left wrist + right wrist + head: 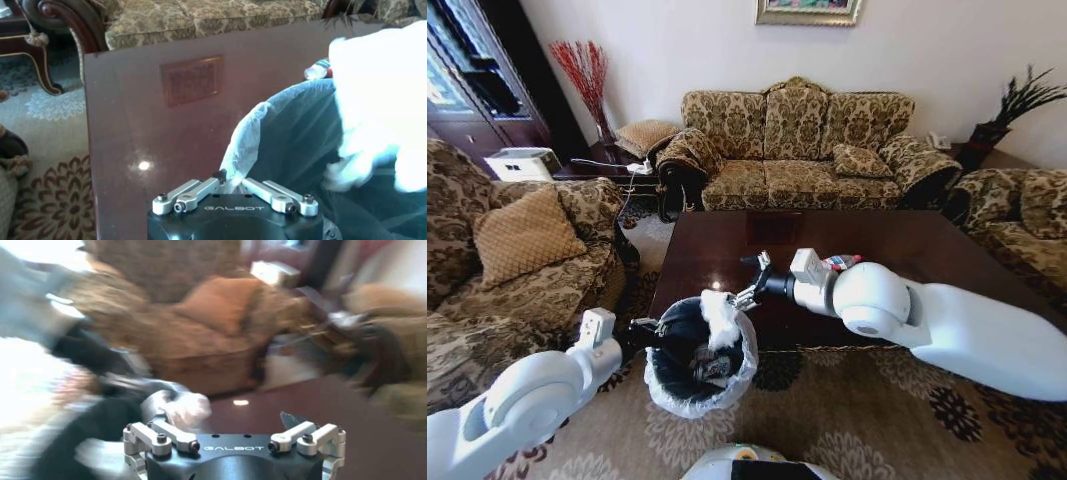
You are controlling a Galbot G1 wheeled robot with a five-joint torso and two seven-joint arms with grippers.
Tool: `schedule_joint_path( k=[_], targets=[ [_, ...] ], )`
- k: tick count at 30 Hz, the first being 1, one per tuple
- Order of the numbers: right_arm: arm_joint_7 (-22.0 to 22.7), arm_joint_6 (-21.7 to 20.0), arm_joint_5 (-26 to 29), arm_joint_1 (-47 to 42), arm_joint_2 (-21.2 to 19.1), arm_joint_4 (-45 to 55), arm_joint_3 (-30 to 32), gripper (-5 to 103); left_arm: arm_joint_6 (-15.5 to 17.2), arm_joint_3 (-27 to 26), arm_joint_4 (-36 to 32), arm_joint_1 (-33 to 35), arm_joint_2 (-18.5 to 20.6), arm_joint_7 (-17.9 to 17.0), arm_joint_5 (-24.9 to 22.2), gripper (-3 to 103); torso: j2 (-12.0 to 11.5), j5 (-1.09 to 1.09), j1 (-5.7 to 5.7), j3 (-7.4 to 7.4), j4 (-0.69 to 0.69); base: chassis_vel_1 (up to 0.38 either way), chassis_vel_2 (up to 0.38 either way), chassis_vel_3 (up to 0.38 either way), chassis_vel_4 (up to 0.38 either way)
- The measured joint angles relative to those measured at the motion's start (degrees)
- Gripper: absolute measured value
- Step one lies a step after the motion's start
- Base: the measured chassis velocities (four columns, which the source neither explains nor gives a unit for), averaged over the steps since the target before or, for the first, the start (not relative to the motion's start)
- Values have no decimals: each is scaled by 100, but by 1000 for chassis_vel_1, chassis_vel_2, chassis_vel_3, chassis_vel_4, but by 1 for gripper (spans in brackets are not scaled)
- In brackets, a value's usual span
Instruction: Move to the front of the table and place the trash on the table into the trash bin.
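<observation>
Trash bin [699, 368] held up at near edge of counter [727, 255]; bag-lined, crumpled white paper [720, 318] and wrappers inside. Left end effector [649, 332] clamped on bin rim. Right end effector [753, 280] spread open above rim. Bottle [841, 263] on counter beside right arm.

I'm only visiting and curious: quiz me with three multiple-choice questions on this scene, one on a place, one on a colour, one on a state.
1. Where is the trash bin?
A. On the sofa
B. At the table's near edge
C. Under the cabinet
2. What colour is the crumpled paper at its mouth?
A. White
B. Green
C. Black
3. How are the right gripper jaws?
A. Open
B. Shut on a cushion
C. Shut on a vase

B: the bin is held up at the table edge. A: the paper shows bright white. A: the jaws stand apart.
</observation>
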Motion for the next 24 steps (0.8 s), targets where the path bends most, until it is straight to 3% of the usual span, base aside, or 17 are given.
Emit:
schedule_joint_path(
  k=[1, 6, 10, 13, 18, 21, 23, 24],
  targets=[
    [-4, -33, 226, 127, 16, -6, -27, 100, 0, -1, 0, -2, -25, 7, 16, 0, 0, 6, 0, 0, 2, 0, 0, 0, 0],
    [-2, 36, 34, 412, 37, -41, -191, 100, -20, -2, 1, -1, -120, 10, 72, 0, 0, 2, 0, 0, 4, 0, 0, 0, 0],
    [3, 205, -701, 381, -52, 131, -318, 100, -23, 13, 0, 14, -231, 23, 122, 0, 0, 4, 0, 0, 2, 0, 0, 0, 0],
    [1, 195, -296, 122, -92, 378, -239, 100, -23, 14, 1, 34, -281, 23, 127, 0, 0, 7, 0, 0, 2, 0, 0, 0, 0],
    [0, 774, 106, -839, -482, 931, 47, 100, -23, -8, 1, 81, -332, 12, 130, 0, 0, 9, -1, 0, 2, 0, 0, 0, 0],
    [1, 1041, -335, -1172, -770, 1050, 78, 103, -22, -16, 0, 66, -267, 1, 126, 0, 1, 5, -1, -1, 1, 0, 0, 0, 0],
    [1, 1497, -604, -1532, -897, 1120, 106, 97, -19, -72, 0, 12, -221, -40, 50, 0, 0, 7, -1, -1, -2, 0, 0, 0, 0],
    [1, 1497, -604, -1532, -897, 1120, 106, 97, -19, -72, 0, 12, -221, -40, 50, 0, 0, 7, -1, -1, -2, 0, 0, 0, 0]
  ],
)
